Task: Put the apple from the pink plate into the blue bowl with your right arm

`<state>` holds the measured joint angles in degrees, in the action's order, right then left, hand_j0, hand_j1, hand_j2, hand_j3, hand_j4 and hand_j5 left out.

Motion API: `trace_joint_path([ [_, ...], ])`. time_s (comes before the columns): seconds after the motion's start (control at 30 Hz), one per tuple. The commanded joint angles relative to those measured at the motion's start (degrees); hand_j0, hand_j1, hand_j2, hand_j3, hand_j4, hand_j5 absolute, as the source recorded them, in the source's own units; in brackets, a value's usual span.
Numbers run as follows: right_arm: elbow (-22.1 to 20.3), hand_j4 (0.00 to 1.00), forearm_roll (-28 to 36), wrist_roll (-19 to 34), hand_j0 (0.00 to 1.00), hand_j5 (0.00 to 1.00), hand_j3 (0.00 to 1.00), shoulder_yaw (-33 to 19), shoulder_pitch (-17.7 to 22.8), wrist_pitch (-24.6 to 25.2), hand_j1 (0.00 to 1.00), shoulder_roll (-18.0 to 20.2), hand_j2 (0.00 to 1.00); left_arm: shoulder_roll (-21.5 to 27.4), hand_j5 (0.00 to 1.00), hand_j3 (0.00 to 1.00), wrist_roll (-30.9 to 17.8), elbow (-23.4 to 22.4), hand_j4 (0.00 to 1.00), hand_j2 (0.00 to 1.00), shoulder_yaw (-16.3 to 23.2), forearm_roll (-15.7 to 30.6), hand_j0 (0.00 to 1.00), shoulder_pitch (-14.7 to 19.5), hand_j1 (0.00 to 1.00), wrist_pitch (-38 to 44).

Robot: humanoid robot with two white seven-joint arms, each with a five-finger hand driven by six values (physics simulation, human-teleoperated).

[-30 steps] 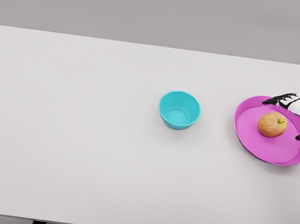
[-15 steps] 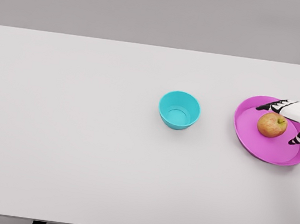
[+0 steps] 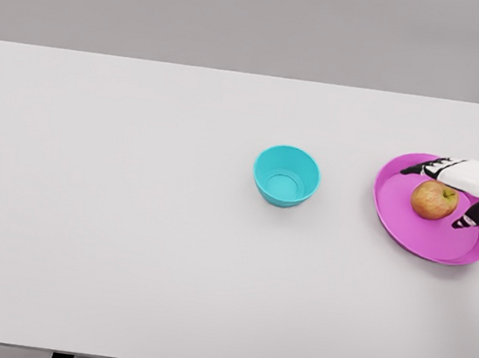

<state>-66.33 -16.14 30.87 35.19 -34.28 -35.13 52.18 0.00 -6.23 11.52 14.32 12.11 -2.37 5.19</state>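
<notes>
Our right hand (image 3: 455, 191) is spread wide around the apple (image 3: 434, 200), which sits just to its left between finger and thumb, ungrasped as far as we can tell.

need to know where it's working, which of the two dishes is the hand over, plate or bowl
The pink plate at the table's right side: the right hand brackets the apple lying on it. The blue bowl stands alone mid-table.

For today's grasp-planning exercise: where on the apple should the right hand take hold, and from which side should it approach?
Grip the apple across its round middle, coming from the right, where the right hand already brackets it with open fingers. It sits stem-up on the shallow pink plate, whose low rim leaves its sides exposed.
</notes>
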Motion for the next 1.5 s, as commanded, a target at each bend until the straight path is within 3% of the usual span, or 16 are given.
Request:
trace_joint_path([
  [0.0, 0.06, 1.0, 0.32, -0.02, 1.0, 1.0, 1.0, 0.5, 0.0, 0.13, 1.0, 0.02, 1.0, 0.0, 1.0, 1.0, -0.01, 0.0, 1.0, 1.0, 0.0, 0.02, 1.0, 0.0, 1.0, 0.0],
  [0.1, 0.06, 0.98, 0.32, -0.02, 0.98, 0.98, 0.98, 0.85, 0.0, 0.13, 0.98, 0.02, 0.98, 0.0, 1.0, 1.0, -0.01, 0.0, 1.0, 1.0, 0.0, 0.02, 1.0, 0.0, 1.0, 0.0],
  [0.2, 0.23, 0.78, 0.06, -0.02, 0.78, 0.78, 0.78, 1.2, 0.0, 0.13, 0.78, 0.02, 0.78, 0.0, 1.0, 1.0, -0.01, 0.0, 1.0, 1.0, 0.0, 0.02, 1.0, 0.0, 1.0, 0.0],
  [0.37, 0.23, 0.59, -0.47, -0.02, 0.59, 0.59, 0.59, 1.2, 0.0, 0.13, 0.59, 0.02, 0.59, 0.0, 1.0, 1.0, -0.01, 0.0, 1.0, 1.0, 0.0, 0.02, 1.0, 0.0, 1.0, 0.0],
  [1.07, -1.0, 0.57, -0.29, -0.11, 0.57, 0.57, 0.57, 0.58, -2.9, 0.13, 0.57, 0.2, 0.57, 0.0, 1.0, 1.0, -0.01, 0.0, 1.0, 1.0, 0.0, 0.02, 1.0, 0.0, 1.0, 0.0],
  [1.47, -7.5, 0.5, -0.12, -0.11, 0.5, 0.5, 0.5, 0.5, -4.22, 0.13, 0.5, 0.11, 0.5, 0.0, 1.0, 1.0, -0.01, 0.0, 1.0, 1.0, 0.0, 0.02, 1.0, 0.0, 1.0, 0.0],
])
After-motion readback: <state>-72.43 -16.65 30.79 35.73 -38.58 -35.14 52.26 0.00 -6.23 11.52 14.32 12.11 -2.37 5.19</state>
